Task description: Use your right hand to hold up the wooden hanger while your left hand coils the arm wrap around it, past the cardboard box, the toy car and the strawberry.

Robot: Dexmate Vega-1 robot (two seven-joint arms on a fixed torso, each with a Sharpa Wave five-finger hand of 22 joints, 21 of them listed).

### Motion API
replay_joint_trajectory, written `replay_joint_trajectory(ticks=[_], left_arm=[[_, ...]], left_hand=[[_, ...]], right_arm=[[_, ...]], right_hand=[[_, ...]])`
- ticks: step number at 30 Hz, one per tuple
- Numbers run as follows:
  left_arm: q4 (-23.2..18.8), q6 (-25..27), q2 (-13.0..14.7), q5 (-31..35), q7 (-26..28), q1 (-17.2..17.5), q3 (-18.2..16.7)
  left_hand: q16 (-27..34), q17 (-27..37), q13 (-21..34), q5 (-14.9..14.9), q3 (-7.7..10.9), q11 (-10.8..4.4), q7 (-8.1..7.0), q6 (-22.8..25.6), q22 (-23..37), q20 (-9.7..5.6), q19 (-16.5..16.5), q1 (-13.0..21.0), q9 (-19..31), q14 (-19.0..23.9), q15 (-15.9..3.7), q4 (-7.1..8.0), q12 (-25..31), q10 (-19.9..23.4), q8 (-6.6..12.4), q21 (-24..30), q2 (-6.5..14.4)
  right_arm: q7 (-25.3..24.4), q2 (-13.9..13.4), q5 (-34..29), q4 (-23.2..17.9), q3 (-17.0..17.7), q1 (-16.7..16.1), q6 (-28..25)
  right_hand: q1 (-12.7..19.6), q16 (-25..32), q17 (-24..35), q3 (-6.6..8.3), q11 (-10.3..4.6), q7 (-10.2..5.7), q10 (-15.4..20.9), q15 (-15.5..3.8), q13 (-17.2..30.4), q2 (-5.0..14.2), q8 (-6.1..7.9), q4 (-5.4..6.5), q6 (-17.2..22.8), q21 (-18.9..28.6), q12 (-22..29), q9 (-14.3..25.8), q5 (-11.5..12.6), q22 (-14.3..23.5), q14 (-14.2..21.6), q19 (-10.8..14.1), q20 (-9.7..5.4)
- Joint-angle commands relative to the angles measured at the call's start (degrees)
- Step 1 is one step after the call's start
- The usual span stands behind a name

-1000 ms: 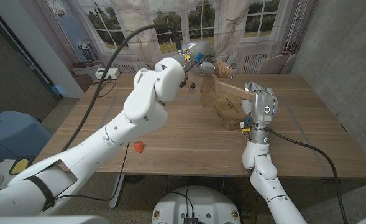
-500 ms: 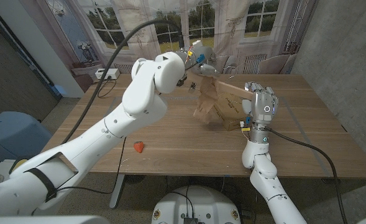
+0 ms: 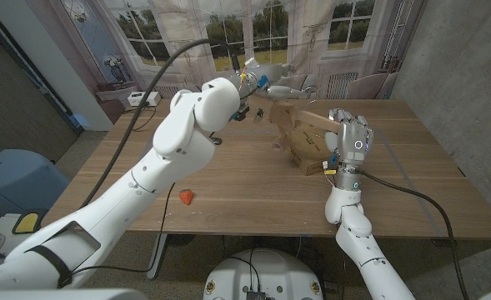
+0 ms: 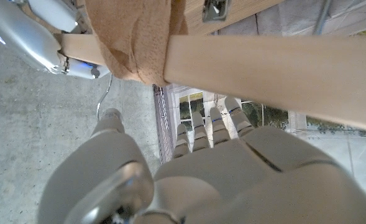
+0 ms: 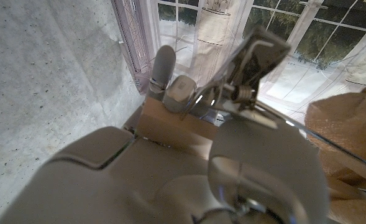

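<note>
- Well, from the head view, the wooden table (image 3: 228, 179) runs back toward a window backdrop and a grey concrete wall at three o'clock; a blue seat sits off at nine o'clock.
- The right hand (image 3: 351, 140) stands upright above the table at about three o'clock, fingers closed round the end of the wooden hanger (image 3: 312, 122), which juts toward the middle.
- The tan arm wrap (image 3: 284, 123) hangs bunched over the hanger's middle, in front of the cardboard box (image 3: 308, 154) lying on the table just beneath.
- The left hand (image 3: 268, 72) is raised at twelve o'clock, above and behind the wrap; whether it holds anything, I cannot tell here.
- The strawberry (image 3: 186, 197) lies alone near the front edge at seven o'clock, well apart from the rest.
- From the left wrist view, the hanger bar (image 4: 263, 65) crosses above the left hand's fingers (image 4: 210, 127), which reach up straight, apart and holding nothing; the wrap (image 4: 136, 37) is looped round the bar.
- From the right wrist view, the right hand grips the wood beside a metal clip (image 5: 248, 68), with the wrap (image 5: 350, 130) at the edge.
- No writing can be read.
</note>
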Motion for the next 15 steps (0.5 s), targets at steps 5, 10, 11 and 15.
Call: replay_joint_trajectory(ticks=[5, 10, 11, 15], left_arm=[[6.4, -19.1, -0.4, -22.6, 35.9, 10.8, -8.9], [8.1, -21.9, -0.2, -25.9, 40.2, 11.6, -9.7], [8.4, -22.4, 0.0, -26.7, 40.4, 11.6, -9.9], [10.5, -27.0, -0.1, -28.9, 44.1, 12.2, -10.4]], left_hand=[[-0.4, -11.8, -12.7, 0.4, -2.47, -4.25, -5.66, -9.2, -0.1, 0.22, -11.7, -8.4, -7.5, -14.6, -0.67, 1.79, -4.1, -12.1, -0.15, -9.7, 0.5], [-0.3, -15.4, -17.0, 0.9, -3.62, -5.83, -6.61, -11.4, 0.0, 0.18, -15.5, -11.5, -7.8, -19.0, -1.82, 2.92, -4.0, -15.8, -0.16, -13.2, 0.6], [-0.2, -15.5, -17.2, 0.9, -3.68, -5.76, -6.79, -11.5, 0.0, 0.17, -15.6, -11.6, -7.8, -18.9, -1.8, 2.98, -4.0, -15.8, -0.15, -13.4, 0.6], [0.1, -16.3, -18.2, 1.0, -4.06, -6.05, -6.97, -11.9, 0.0, 0.17, -15.9, -12.5, -7.8, -19.1, -2.26, 3.34, -3.9, -16.2, -0.1, -14.0, 0.6]], right_arm=[[0.9, -11.5, 12.3, -0.1, -13.4, 4.7, -10.2], [2.8, -15.4, 17.5, -1.5, -18.5, 6.7, -14.8], [3.0, -16.1, 18.2, -1.6, -19.5, 7.2, -15.3], [5.2, -18.5, 21.0, -2.8, -22.7, 8.7, -18.1]], right_hand=[[0.1, 0.3, 2.5, 0.5, -0.7, 0.22, 0.2, -1.12, 0.1, 0.43, 0.72, 0.03, 0.2, 0.2, 0.0, 0.0, 0.3, 0.1, -0.2, -0.2, -7.92], [0.0, 0.3, 2.5, 0.51, -0.66, 0.28, 0.1, -1.11, 0.1, 0.42, 0.83, 0.04, 0.3, 0.3, 0.0, -0.1, 0.3, 0.3, -0.2, -0.3, -7.84], [0.0, 0.3, 2.5, 0.51, -0.66, 0.25, 0.1, -1.11, 0.1, 0.42, 0.82, 0.04, 0.2, 0.3, 0.0, -0.1, 0.3, 0.3, -0.2, -0.4, -7.86], [0.0, 0.3, 2.5, 0.52, -0.64, 0.36, 0.1, -1.11, 0.1, 0.42, 0.89, 0.03, 0.2, 0.2, 0.0, -0.2, 0.3, 0.1, -0.3, -0.3, -7.84]])
